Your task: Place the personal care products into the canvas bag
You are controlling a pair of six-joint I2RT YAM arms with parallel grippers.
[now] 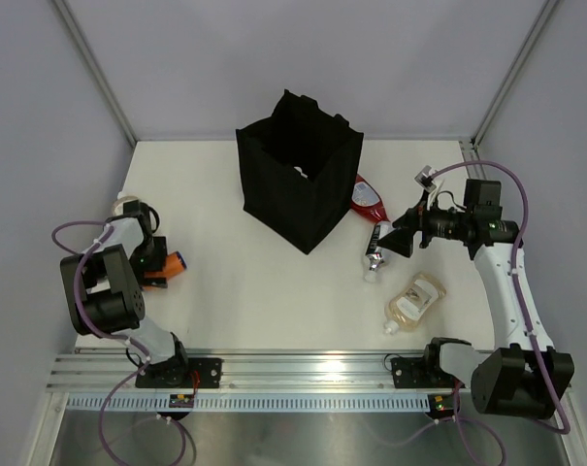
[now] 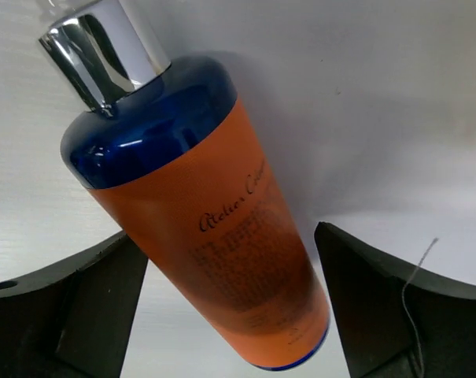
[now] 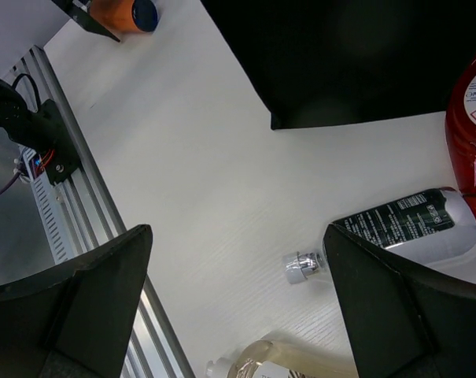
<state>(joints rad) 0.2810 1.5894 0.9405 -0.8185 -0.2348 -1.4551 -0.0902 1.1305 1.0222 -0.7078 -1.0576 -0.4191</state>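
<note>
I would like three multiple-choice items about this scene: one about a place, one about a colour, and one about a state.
1. Where does the red bottle lie, relative to the black bag?
A. inside it
B. beside it, on its right
C. on top of it

2. What colour is the shoulder of the orange bottle, just under its silver cap?
A. green
B. white
C. dark blue

3. In what state is the right end effector?
A. open, holding nothing
B. shut on a tube
C. shut on a bag handle

Answers:
1 B: the top view shows it lying next to the bag's right side.
2 C: the left wrist view shows a blue band below the cap.
3 A: its jaws stand wide apart and grip nothing.
</note>
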